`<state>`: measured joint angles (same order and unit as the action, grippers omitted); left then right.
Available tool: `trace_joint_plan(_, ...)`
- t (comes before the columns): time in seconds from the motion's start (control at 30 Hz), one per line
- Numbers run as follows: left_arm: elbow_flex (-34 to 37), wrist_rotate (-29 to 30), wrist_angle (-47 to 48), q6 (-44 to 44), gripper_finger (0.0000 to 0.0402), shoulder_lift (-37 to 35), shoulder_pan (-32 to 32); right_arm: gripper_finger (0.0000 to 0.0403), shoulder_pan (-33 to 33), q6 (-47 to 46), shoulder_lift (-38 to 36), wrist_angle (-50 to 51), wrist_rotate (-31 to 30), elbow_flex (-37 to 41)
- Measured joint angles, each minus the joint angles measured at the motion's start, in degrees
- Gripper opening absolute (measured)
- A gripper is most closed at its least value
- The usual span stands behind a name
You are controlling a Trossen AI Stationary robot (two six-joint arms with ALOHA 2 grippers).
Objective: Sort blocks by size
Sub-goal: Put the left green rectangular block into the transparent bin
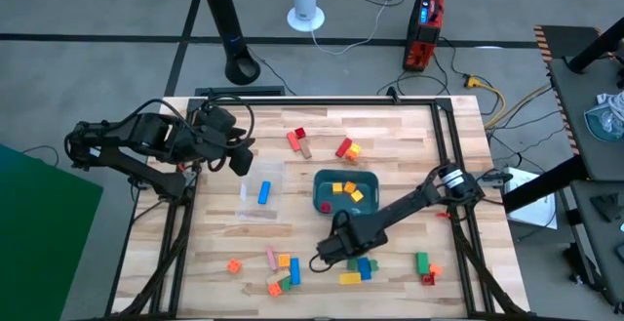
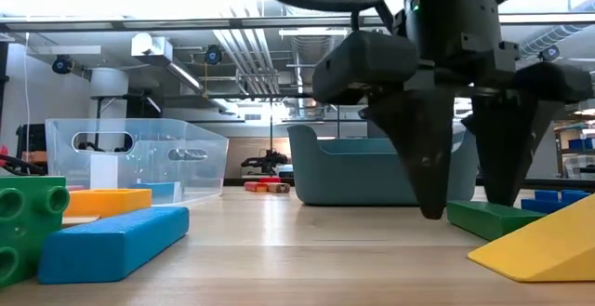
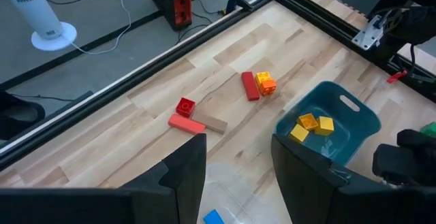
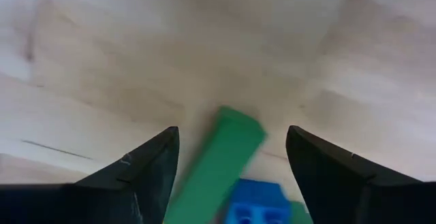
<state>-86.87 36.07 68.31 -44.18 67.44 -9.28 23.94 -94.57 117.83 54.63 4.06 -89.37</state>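
- High view: we log the right pincer (image 1: pixel 322 260) low over the front of the wooden surface (image 1: pixel 400 155), among a scatter of blocks (image 1: pixel 356 272) in blue, yellow, orange and green. More blocks lie at the front right (image 1: pixel 425 265), and red and orange ones toward the back (image 1: pixel 345 149). A teal tray (image 1: pixel 346 193) near the middle holds yellow and orange cubes; a clear container (image 1: pixel 261 192) to its left holds one blue block. The left pincer (image 1: pixel 239 155) waits at the left edge of the surface.
- Low view: we see the right pincer's two dark fingers (image 2: pixel 423 157) spread apart and pointing down, tips at or just above the surface, nothing between them. A green bar (image 2: pixel 493 218) lies just beside them, a yellow wedge (image 2: pixel 548 246) nearer the camera. At the left lie a blue bar (image 2: pixel 112 241), an orange block (image 2: pixel 107 201) and a green block (image 2: pixel 28 222).
- Left wrist view: we record the left pincer (image 3: pixel 238 176) open and empty, above the clear container, with the tray and the back red blocks (image 3: pixel 185 115) ahead.
- Right wrist view: we note the open fingers (image 4: pixel 146 166) flanking a green bar (image 4: pixel 221 159), not touching it; a blue block (image 4: pixel 257 202) sits against the bar.
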Motion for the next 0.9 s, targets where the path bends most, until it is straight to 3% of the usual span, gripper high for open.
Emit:
trace_joint_plan(0.17,0.0,0.5,0.0,0.2,0.0153,0.0,0.0,0.0255,0.2,-0.9,-0.3,-4.5,1.1,2.5)
trace_joint_plan(0.33,0.0,0.8,0.0,0.3,0.0153,0.0,0.0,0.0224,0.2,-1.0,-0.2,-4.6,0.8,3.1)
trace_joint_plan(0.67,0.0,1.0,0.0,0.3,0.0153,0.0,0.0,0.0093,0.2,0.5,-0.2,-5.4,-1.6,3.3)
trace_joint_plan(0.9,0.0,1.0,-0.2,0.3,0.0153,0.0,0.0,0.0091,-0.6,4.2,-2.0,-6.3,-5.2,3.5)
